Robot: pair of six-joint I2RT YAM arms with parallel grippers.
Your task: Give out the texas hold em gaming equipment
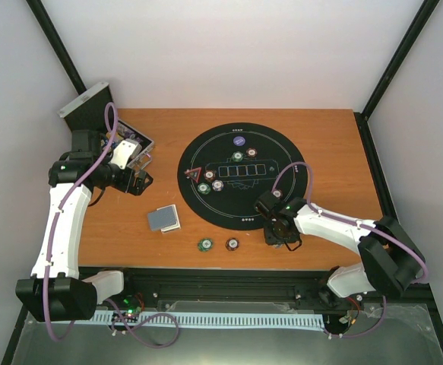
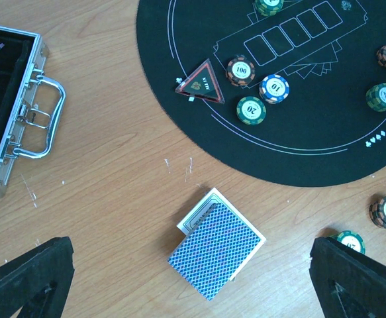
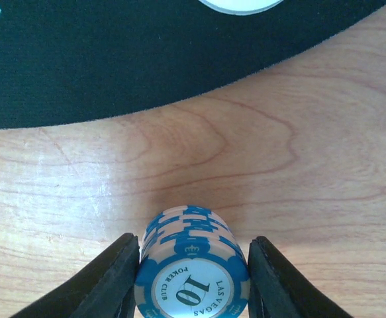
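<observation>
I'm looking at a wooden table (image 1: pixel 335 152) between white walls (image 1: pixel 206 53). My right gripper (image 3: pixel 193 281) is clamping a blue chip stack (image 3: pixel 193 265) beside the black mat (image 3: pixel 113 59); my left gripper (image 1: pixel 139 181) is hanging near the cards (image 2: pixel 214 253), fingers spread wide.

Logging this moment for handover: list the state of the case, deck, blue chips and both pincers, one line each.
Case, open, lid raised.
Deck, face down on the wood, one card skewed out.
Blue chips, stacked upright, clamped from both sides.
Left pincer, open, empty.
Right pincer, shut on the blue chips.
</observation>
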